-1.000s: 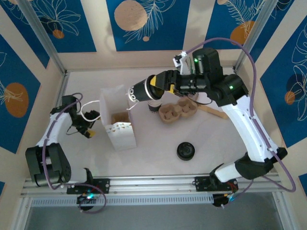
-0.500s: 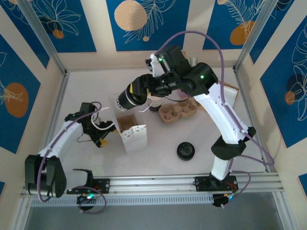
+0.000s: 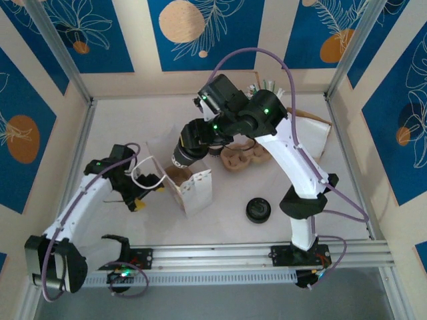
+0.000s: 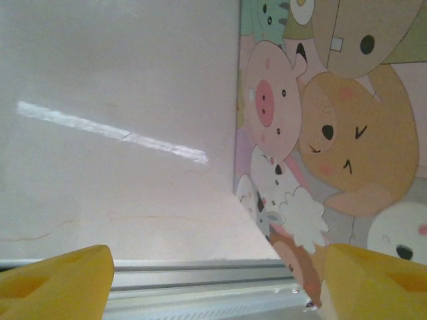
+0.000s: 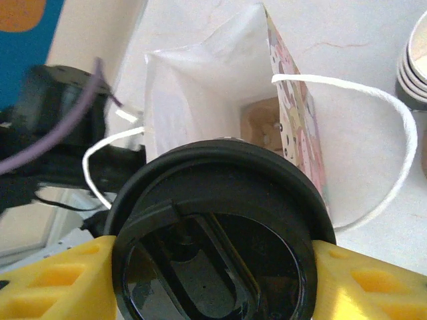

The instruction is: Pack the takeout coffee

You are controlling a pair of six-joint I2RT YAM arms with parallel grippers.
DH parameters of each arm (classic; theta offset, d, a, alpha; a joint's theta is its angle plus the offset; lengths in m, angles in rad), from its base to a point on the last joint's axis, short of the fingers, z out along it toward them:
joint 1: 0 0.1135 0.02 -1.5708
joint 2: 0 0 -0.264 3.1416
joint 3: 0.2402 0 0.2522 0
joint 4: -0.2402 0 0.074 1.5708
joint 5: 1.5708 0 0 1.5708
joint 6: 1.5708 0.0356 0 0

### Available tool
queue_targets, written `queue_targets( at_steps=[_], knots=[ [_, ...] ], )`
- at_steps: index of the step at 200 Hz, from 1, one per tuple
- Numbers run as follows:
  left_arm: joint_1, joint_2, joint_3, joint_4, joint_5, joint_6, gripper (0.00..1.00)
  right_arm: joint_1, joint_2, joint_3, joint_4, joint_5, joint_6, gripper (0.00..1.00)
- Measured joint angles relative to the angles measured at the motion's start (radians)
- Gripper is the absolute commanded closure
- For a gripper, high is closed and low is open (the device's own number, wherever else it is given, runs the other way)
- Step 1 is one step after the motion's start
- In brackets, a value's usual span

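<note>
Insertion is the step in hand: right claw (image 5: 217,285) grasps the small takeout coffee cup with round black plastic lid (image 5: 220,220) above the open white cartoon-printed paper bag (image 5: 193,93). Left claw (image 4: 213,287) hangs released beside it. Next, probably a straight descent clear of the white string handles (image 5: 373,133).

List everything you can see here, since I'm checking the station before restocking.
takeout coffee: one, black lid, held above the open bag
paper gift bag: one, white with cartoon animals and white string handles, left of centre
cup carriers: two, brown moulded pulp, one inside the bag, one behind the bag
paper cups: nested stack, count unclear, white, by the carrier behind the bag
round black lid: one, black, right of the bag; cannot tell if a cup is beneath
brown paper piece: one, brown, far right
table: one, white
left gripper: one, yellow fingers, open beside the bag
right gripper: one, yellow fingers, gripping the coffee
</note>
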Motion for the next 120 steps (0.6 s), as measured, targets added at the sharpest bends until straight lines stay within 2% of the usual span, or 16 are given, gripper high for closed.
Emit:
queue_targets(
  at_steps=[35,62,85,120],
  knots=[
    [0.086,-0.035,0.102,-0.169,-0.094,0.088,0.22,0.035,0.002,0.000,-0.030,0.039,-0.040,0.42],
    [0.253,0.000,0.208,-0.238,-0.164,0.164,0.25,0.064,0.002,0.001,-0.031,0.059,-0.066,0.42],
    [0.352,0.151,0.342,-0.221,-0.175,0.164,0.28,0.088,0.004,0.003,-0.032,0.071,-0.085,0.42],
    [0.363,0.488,0.595,-0.072,-0.143,0.111,0.30,0.098,0.018,0.030,-0.043,0.080,-0.113,0.42]
  ],
)
